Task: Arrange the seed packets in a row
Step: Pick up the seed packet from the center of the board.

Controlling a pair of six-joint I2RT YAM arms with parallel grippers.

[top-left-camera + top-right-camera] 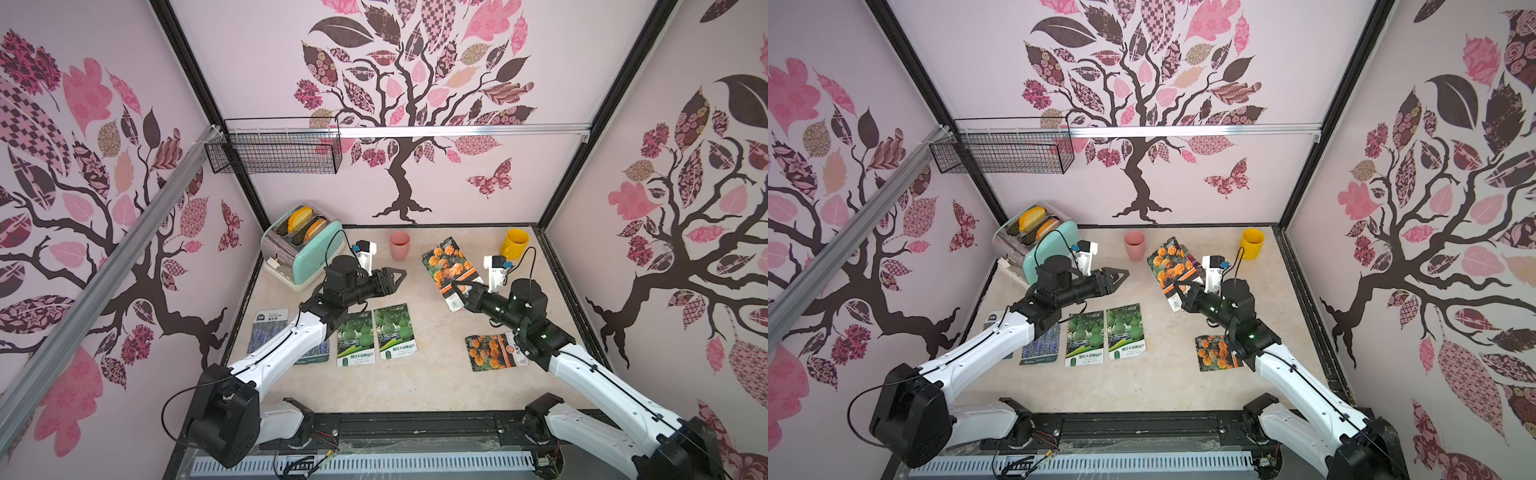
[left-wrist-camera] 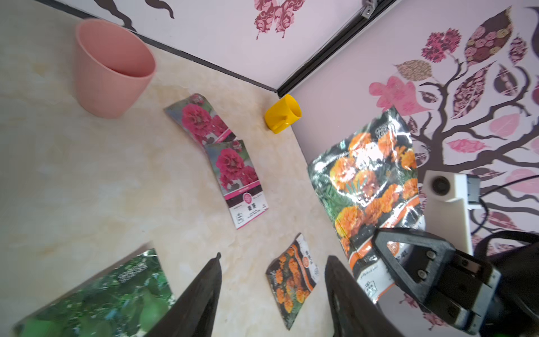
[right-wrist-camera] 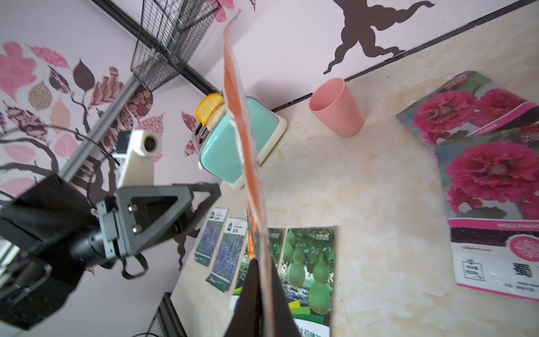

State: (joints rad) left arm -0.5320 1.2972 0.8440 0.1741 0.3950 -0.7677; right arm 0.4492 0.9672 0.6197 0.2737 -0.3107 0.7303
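Observation:
Two lavender seed packets (image 1: 270, 328) lie at the left, one partly under my left arm. To their right, two gourd packets (image 1: 356, 338) (image 1: 395, 332) lie side by side. One marigold packet (image 1: 494, 351) rests flat at the right. My right gripper (image 1: 457, 289) is shut on the white end of a second marigold packet (image 1: 446, 262), held up off the table and seen edge-on (image 3: 242, 131) in the right wrist view. My left gripper (image 1: 401, 276) hangs open and empty just left of it. Two overlapping magenta packets (image 2: 239, 178) lie near the back, hidden in both top views.
A mint toaster (image 1: 303, 245) with bread stands at the back left. A pink cup (image 1: 400, 245) stands at the back middle and a yellow mug (image 1: 514, 243) in the back right corner. A wire basket (image 1: 274, 151) hangs on the wall.

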